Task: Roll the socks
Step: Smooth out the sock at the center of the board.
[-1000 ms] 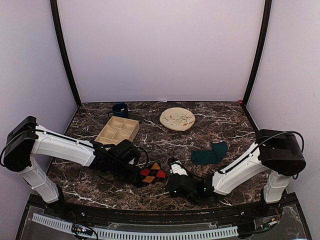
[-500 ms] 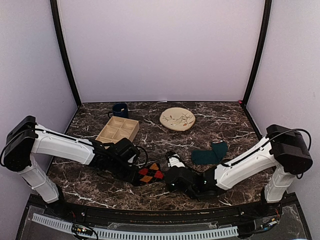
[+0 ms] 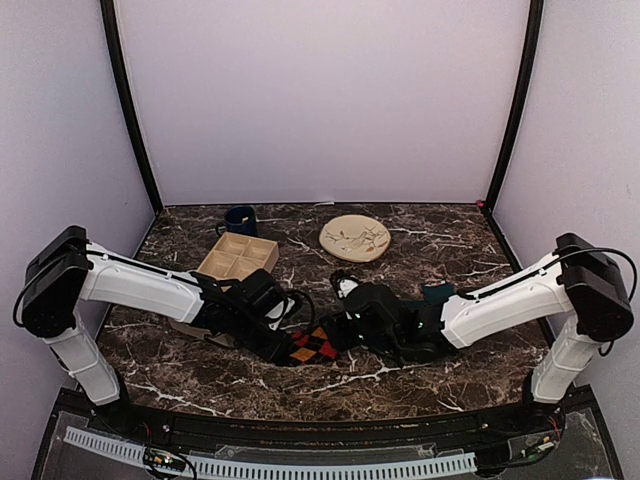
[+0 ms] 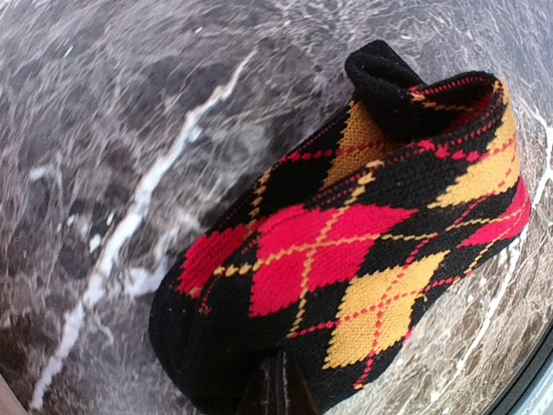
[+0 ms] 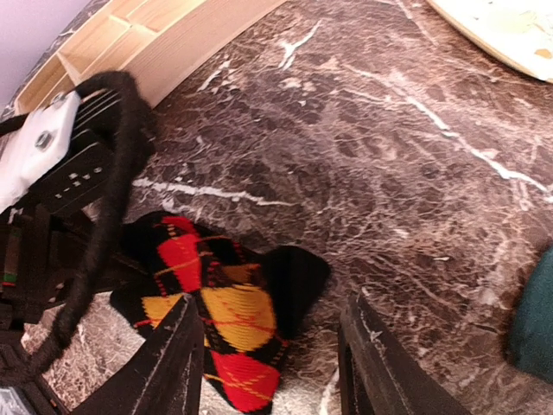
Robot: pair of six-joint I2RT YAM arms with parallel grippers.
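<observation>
The black argyle socks (image 3: 313,344) with red and orange diamonds lie folded on the marble just left of centre. My left gripper (image 3: 289,345) is shut on their left end; in the left wrist view its fingertips (image 4: 281,389) pinch the black edge of the argyle socks (image 4: 363,259). My right gripper (image 3: 338,334) stands open just right of them. In the right wrist view its fingers (image 5: 177,363) straddle the near end of the argyle socks (image 5: 220,316) without gripping. The teal-green socks (image 3: 438,293) lie to the right, mostly hidden behind the right arm, showing as a teal patch (image 5: 531,320).
A wooden compartment tray (image 3: 235,260) sits at the back left with a dark blue mug (image 3: 240,220) behind it. A cream patterned plate (image 3: 355,238) lies at the back centre. Both forearms stretch low across the table towards the middle.
My right gripper has opened, and its arm has swung from the near edge up towards the middle. The left gripper has stayed shut on the argyle socks, shifting slightly right.
</observation>
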